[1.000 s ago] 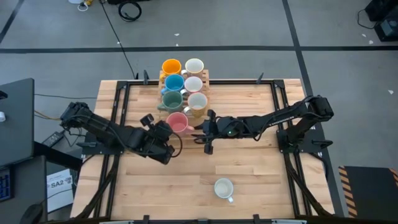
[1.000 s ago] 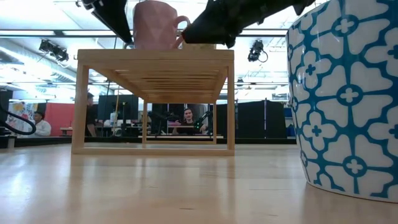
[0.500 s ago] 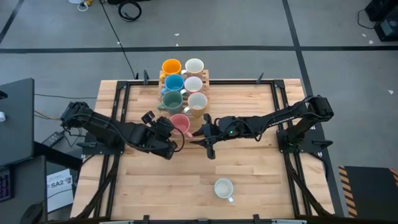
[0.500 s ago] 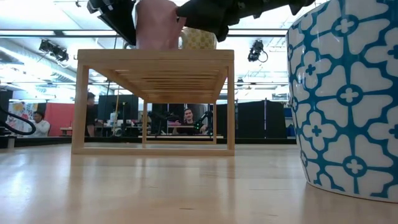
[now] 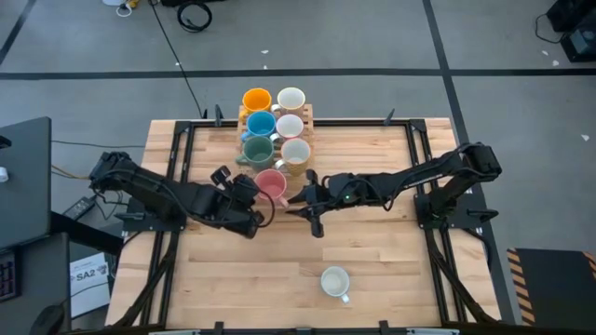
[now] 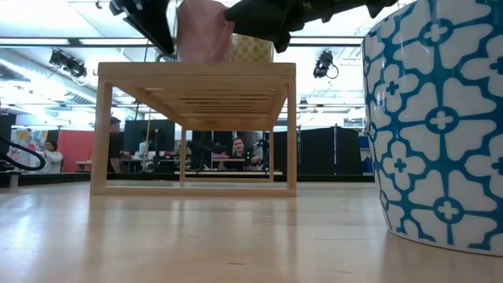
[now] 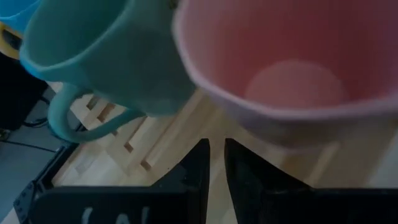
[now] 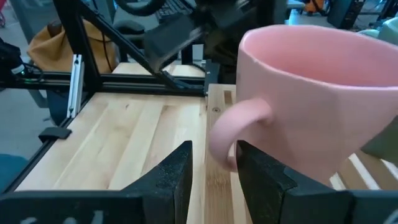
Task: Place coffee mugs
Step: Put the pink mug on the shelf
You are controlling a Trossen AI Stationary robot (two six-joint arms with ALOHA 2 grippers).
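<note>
From my remote station I see the left arm stretched low across the table toward three o'clock, its left gripper (image 5: 250,197) closed up with nothing between the fingers, parked just at nine o'clock of the pink mug (image 5: 270,182). That mug is upright on the wooden rack (image 6: 196,73), at the six o'clock end of the left row, below the dark green mug (image 5: 257,149), blue mug (image 5: 260,123) and orange mug (image 5: 255,100). It is pale pink, faceted, empty, with its handle turned toward the right arm. The right arm reaches in toward nine o'clock, and the right gripper (image 8: 211,163) straddles the loop of the handle with parted fingers, not clamped on it. A patterned blue-and-white mug (image 6: 440,126) sits alone on the table (image 5: 372,251) at six o'clock.
</note>
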